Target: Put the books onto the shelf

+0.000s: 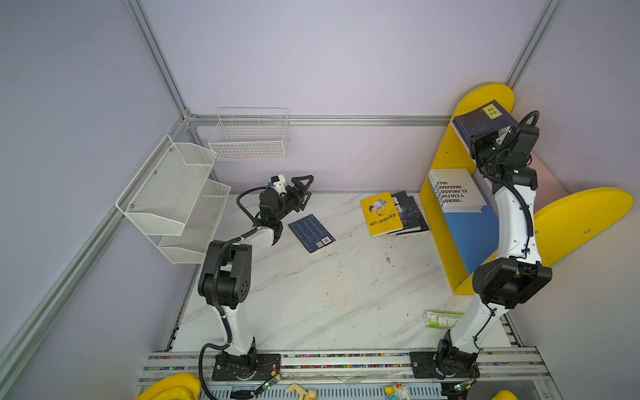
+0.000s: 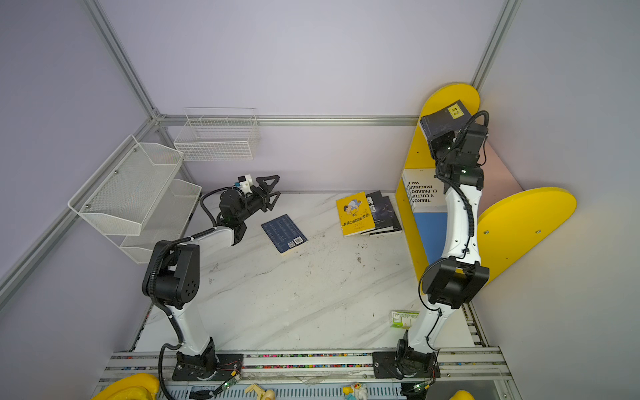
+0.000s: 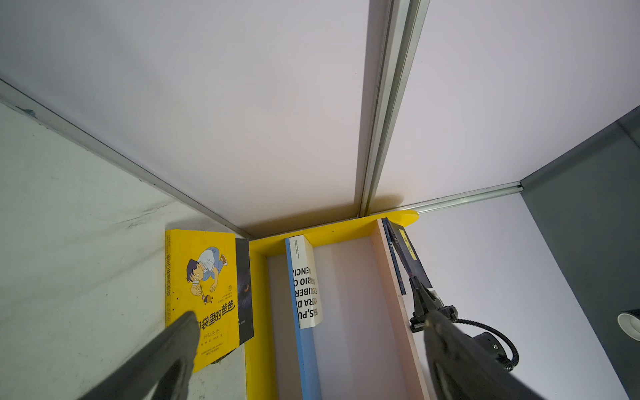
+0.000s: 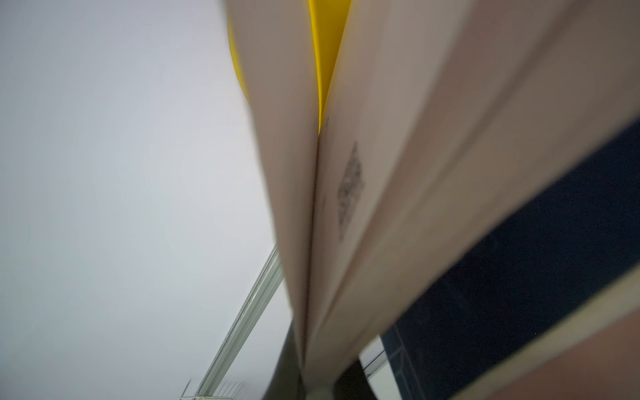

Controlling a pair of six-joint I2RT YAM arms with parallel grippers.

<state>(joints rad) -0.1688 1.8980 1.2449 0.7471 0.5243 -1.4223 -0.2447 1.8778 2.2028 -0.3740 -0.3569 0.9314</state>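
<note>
1. Two arms are up: the left end effector [image 1: 305, 189] hangs wide apart above the worktop [image 1: 329, 294], holding nothing.
2. Far right, the right end effector [image 1: 479, 140] is clamped on a navy book with a yellow label [image 1: 485, 117] at the pink board [image 2: 502, 180] of the shelf [image 1: 436, 214].
3. One white book with black lettering [image 1: 457, 190] sits on the blue board [image 1: 467, 235].
4. Left of the shelf, a yellow cartoon book [image 1: 381, 214] lies on dark books [image 1: 412, 214]; a navy book with a barcode [image 1: 311, 233] lies flat further left.

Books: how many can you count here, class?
6: white book on the shelf's blue board; navy labelled book in the right gripper up top; yellow book over two dark books on the table; navy book lying mid-table. Another may hide under the gripped one.
</note>
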